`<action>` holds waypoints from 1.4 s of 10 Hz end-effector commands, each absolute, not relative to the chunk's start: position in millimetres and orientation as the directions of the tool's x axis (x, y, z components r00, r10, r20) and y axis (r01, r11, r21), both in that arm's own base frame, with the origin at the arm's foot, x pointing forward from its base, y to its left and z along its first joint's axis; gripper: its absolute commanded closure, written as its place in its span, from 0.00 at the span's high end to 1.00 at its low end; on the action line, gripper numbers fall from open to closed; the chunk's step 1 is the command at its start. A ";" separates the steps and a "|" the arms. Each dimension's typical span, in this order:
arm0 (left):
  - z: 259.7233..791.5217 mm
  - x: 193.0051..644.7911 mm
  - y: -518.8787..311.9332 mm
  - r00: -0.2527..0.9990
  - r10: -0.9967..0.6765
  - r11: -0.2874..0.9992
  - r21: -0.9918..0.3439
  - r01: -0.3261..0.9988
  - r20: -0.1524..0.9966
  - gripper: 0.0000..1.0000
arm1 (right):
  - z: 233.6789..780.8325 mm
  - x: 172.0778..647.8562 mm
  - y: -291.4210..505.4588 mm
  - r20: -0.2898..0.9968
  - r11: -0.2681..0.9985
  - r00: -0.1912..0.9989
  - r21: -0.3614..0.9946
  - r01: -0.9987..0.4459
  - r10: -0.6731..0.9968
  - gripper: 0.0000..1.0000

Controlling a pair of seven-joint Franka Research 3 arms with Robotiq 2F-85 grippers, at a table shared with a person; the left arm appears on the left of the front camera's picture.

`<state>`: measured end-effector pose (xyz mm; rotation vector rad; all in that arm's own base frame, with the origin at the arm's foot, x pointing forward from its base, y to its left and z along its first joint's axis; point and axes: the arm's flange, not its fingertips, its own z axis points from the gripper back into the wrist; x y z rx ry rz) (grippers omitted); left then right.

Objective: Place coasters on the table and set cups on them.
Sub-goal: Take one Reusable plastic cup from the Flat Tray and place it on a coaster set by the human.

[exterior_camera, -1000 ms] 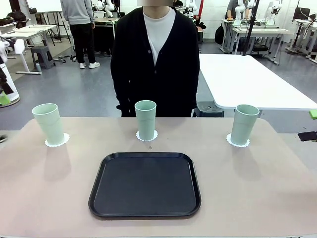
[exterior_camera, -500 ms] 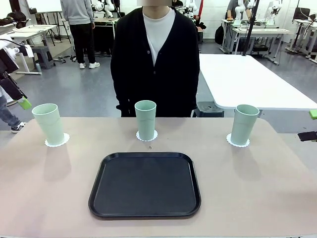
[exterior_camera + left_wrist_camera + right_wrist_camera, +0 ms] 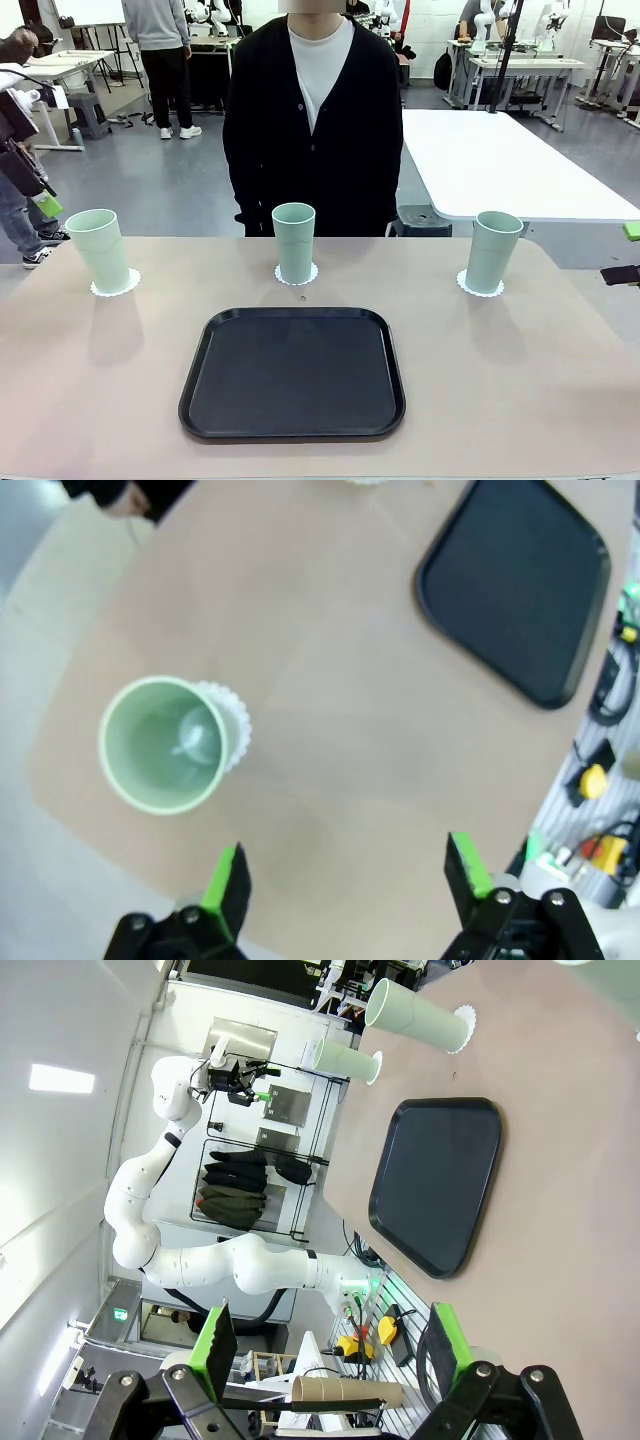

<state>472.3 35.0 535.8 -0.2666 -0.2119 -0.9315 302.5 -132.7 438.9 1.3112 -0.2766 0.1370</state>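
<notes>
Overhead, the left tool [image 3: 345, 875] gapes above one cup [image 3: 165, 743]; coaster [image 3: 232, 720] seemingly beneath.

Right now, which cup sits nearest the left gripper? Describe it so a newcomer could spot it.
Start at the black tray in the middle of the beige table. Three mint-green cups stand in a row beyond it, each on a white coaster. It is the cup at the row's left end, nearest the table's rounded corner.
</notes>
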 end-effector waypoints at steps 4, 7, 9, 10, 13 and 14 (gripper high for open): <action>591.1 439.3 61.5 0.931 -0.172 0.974 -0.083 0.209 0.321 1.00 | 438.6 301.8 -133.7 0.285 0.250 0.957 0.932 -0.263 -0.056 1.00; 569.8 407.3 131.5 0.995 -0.006 0.705 -0.706 0.075 0.099 1.00 | 438.6 301.8 -133.7 0.285 0.250 0.957 0.932 -0.263 -0.056 1.00; 551.3 391.6 177.1 0.992 0.018 0.400 -0.910 0.108 0.125 1.00 | 438.6 301.8 -133.7 0.285 0.250 0.957 0.932 -0.263 -0.056 1.00; 538.9 380.9 199.2 0.986 0.046 0.261 -0.954 0.144 0.161 1.00 | 438.6 301.8 -133.7 0.285 0.250 0.957 0.932 -0.263 -0.056 1.00; 487.7 366.9 244.1 0.972 0.152 0.085 -0.982 0.168 0.179 1.00 | 438.6 301.8 -133.7 0.285 0.250 0.957 0.932 -0.263 -0.056 1.00; 473.0 370.0 262.5 0.976 0.160 0.073 -0.987 0.140 0.150 1.00 | 438.6 301.8 -133.7 0.285 0.250 0.957 0.932 -0.263 -0.056 1.00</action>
